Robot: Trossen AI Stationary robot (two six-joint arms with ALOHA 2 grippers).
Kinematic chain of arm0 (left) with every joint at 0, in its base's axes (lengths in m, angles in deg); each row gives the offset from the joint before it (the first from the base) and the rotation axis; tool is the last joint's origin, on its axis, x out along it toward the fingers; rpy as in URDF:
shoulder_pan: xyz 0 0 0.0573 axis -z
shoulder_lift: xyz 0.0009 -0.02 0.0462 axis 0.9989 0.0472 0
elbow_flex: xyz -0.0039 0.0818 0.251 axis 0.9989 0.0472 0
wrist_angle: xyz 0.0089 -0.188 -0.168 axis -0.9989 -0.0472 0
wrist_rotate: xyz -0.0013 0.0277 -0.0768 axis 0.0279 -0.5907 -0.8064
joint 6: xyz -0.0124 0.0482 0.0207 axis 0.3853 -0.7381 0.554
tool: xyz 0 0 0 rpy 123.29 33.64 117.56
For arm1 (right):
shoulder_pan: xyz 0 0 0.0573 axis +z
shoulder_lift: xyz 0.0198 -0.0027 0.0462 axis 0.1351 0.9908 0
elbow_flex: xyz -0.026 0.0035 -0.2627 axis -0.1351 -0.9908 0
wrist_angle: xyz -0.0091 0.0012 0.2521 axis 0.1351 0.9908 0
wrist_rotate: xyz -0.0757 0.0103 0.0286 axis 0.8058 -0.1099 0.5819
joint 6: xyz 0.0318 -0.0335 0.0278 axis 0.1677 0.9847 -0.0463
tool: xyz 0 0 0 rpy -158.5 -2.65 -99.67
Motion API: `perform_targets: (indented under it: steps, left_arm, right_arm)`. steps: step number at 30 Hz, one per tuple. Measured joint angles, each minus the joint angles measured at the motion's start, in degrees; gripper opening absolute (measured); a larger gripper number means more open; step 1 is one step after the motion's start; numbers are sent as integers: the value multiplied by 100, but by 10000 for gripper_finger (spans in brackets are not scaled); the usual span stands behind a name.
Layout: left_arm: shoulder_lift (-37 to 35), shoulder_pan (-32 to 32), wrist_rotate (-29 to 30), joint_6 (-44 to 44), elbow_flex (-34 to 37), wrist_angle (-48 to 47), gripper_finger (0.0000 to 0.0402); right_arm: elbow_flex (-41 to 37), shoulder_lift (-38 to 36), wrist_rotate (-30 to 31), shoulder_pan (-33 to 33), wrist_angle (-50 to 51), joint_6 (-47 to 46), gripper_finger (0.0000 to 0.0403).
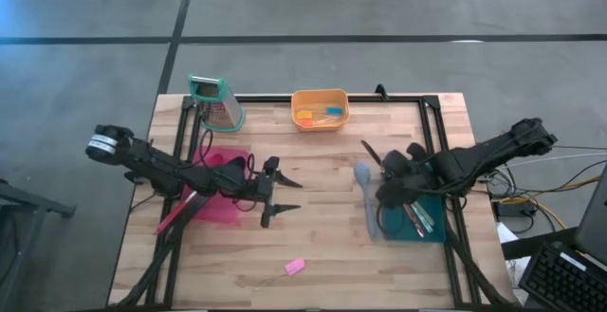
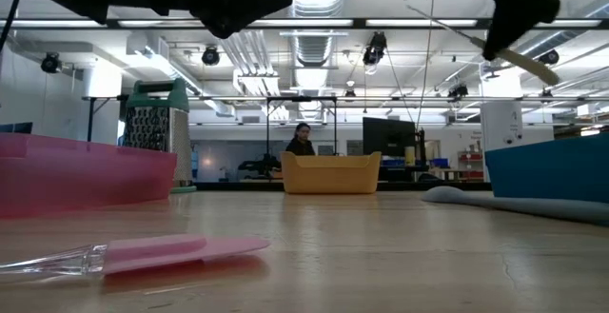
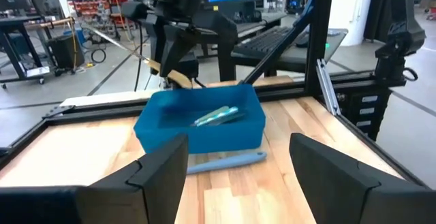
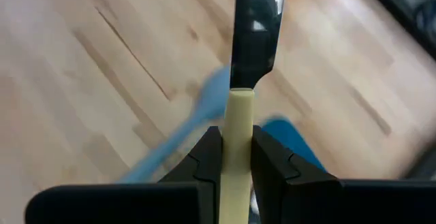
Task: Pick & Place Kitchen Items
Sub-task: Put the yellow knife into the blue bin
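Note:
My right gripper (image 1: pixel 391 177) hangs over the table just left of the blue bin (image 1: pixel 429 225), shut on a knife with a pale handle and a dark blade (image 4: pixel 255 26). The bin holds slim cutlery (image 3: pixel 216 115). A pale-blue spoon (image 1: pixel 365 203) lies flat on the table against the bin's left side. My left gripper (image 3: pixel 238 176) stands open and level near the table's middle, beside the pink bin (image 1: pixel 223 198), with nothing between its fingers. A red handle (image 1: pixel 174 219) sticks out of the pink bin. A small pink tool (image 1: pixel 295 267) lies near the front edge. My right gripper pinches the knife's pale handle (image 4: pixel 238 125) between its two fingers, close to where the blade begins. The knife lies across the fingers, with the blade sticking out to one side. The fingers slant downward, and the knife is lifted clear of the table.
An orange tub (image 1: pixel 320 109) with small tools and a green-topped metal grater (image 1: pixel 216 101) stand at the far edge. A black frame (image 1: pixel 441 151) runs along the table's far and right sides. Bare wood lies between the two bins. A person (image 2: pixel 301 140) sits far behind the table.

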Motion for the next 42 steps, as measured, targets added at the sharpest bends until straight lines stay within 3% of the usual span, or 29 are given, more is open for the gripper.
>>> perform_targets:
  steps: [25, 42]
  left_arm:
    - [2, -2, -3, 388, 4, -67, 250]
    - [4, -2, -3, 392, 4, -72, 250]
  right_arm:
    - [-682, 5, -1592, 5, 1103, -1111, 38]
    - [-1135, -40, -2797, 5, 1087, -1458, 38]
